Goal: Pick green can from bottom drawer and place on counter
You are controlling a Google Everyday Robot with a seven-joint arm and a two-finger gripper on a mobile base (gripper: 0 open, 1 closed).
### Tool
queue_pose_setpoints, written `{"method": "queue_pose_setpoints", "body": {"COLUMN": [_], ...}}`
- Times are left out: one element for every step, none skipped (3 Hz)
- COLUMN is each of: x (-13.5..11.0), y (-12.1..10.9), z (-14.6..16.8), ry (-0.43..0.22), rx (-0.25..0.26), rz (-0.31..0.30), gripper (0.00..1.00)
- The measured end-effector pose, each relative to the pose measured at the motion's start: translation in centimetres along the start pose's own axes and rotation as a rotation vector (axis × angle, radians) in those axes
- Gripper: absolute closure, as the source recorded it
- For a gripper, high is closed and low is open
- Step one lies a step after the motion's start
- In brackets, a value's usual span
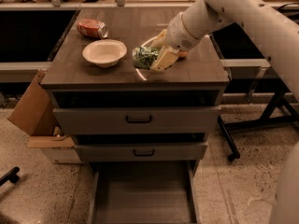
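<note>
The green can (143, 57) is on its side at the middle of the counter (191, 73), just inside the thin white curved line. My gripper (156, 50) reaches in from the upper right on the white arm and is shut on the can, with one tan finger (163, 59) in front of it and the other behind. I cannot tell whether the can rests on the counter or hangs just above it. The bottom drawer (142, 197) is pulled out at the bottom of the view, and its flat floor is bare.
A white bowl (104, 53) sits on the counter left of the can, and a red-orange can (91, 28) lies at the back left. Two black-handled drawers (138, 119) are closed. A cardboard box (29, 107) leans at the left. A black table leg (228, 141) stands to the right.
</note>
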State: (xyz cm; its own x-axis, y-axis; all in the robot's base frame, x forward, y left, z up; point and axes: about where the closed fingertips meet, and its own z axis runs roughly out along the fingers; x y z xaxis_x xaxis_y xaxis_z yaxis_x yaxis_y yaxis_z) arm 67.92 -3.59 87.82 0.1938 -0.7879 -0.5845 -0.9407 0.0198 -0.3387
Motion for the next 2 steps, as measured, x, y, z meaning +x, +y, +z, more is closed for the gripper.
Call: {"method": "queue_pose_setpoints", "body": {"x": [0.39,0.67], "y": [-1.30,-1.98], "z": [0.61,1.00], "ry": [0.028,0.040], "rx": [0.015,0.020], "rz": [0.011,0.020], "gripper": [0.78,0.55]}}
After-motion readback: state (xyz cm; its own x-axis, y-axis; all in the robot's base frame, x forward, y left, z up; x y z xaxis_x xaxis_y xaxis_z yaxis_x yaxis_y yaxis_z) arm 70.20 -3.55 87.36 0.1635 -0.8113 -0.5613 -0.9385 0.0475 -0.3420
